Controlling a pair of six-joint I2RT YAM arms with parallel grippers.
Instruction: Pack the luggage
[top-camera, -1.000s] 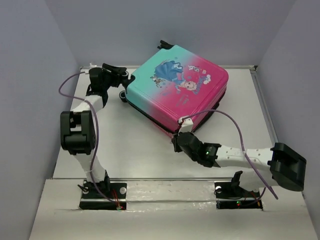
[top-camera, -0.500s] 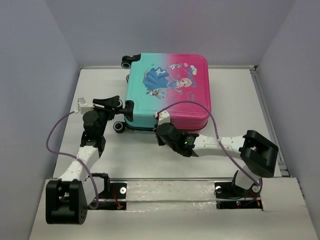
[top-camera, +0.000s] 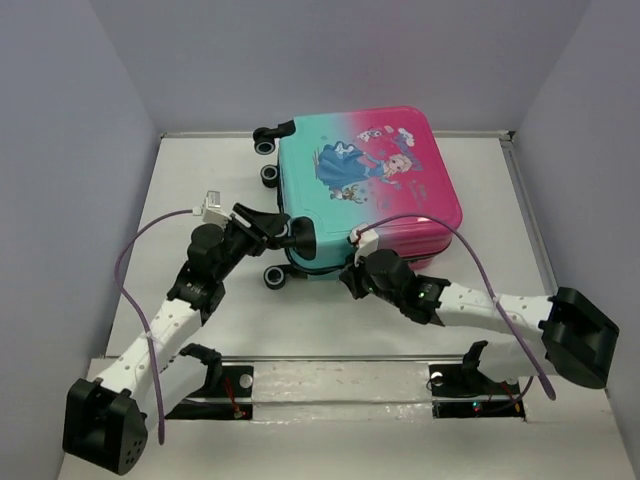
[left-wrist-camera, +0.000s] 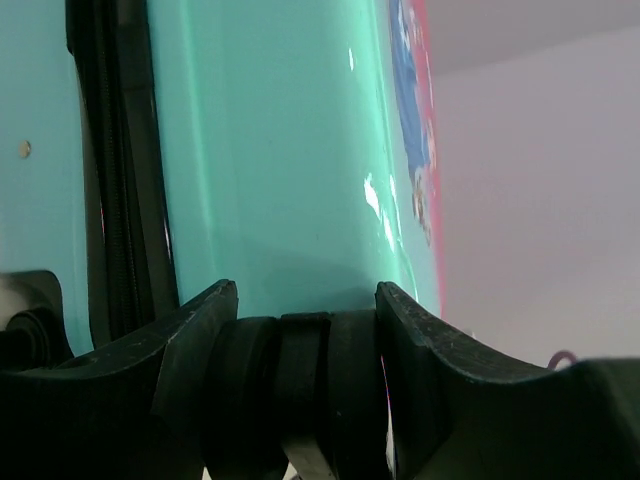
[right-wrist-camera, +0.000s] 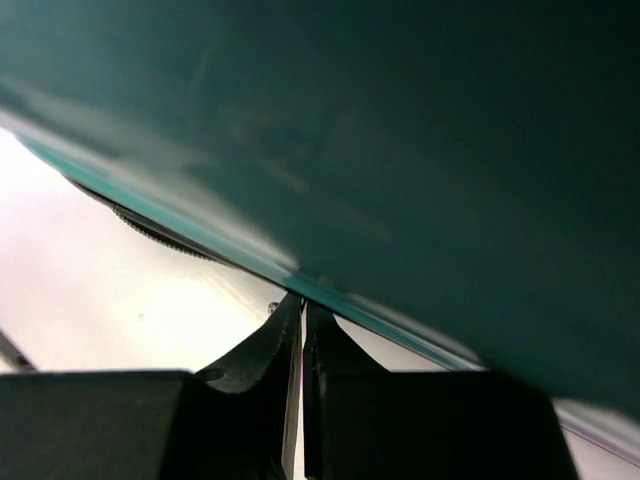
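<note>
From above: shows the luggage (top-camera: 365, 185) shut and lying flat, print up, at the far middle of the counter (top-camera: 200, 170). Looks close to packed, contents hidden, with perhaps only zipping or final placing left. Puts the left tool (top-camera: 283, 233) on the near left wheel (top-camera: 301, 236) and the right tool (top-camera: 358, 272) against the near edge. Differs from half a second ago: now sits turned, pink end swung right and slightly farther away, wheels shifted right. From the left wrist: finds both fingers (left-wrist-camera: 200, 330) clamped either side of that black wheel, teal shell just beyond. From the right wrist: finds fingers (right-wrist-camera: 270, 345) pressed together beneath the teal rim; impossible to tell of any zip pull pinched between.
</note>
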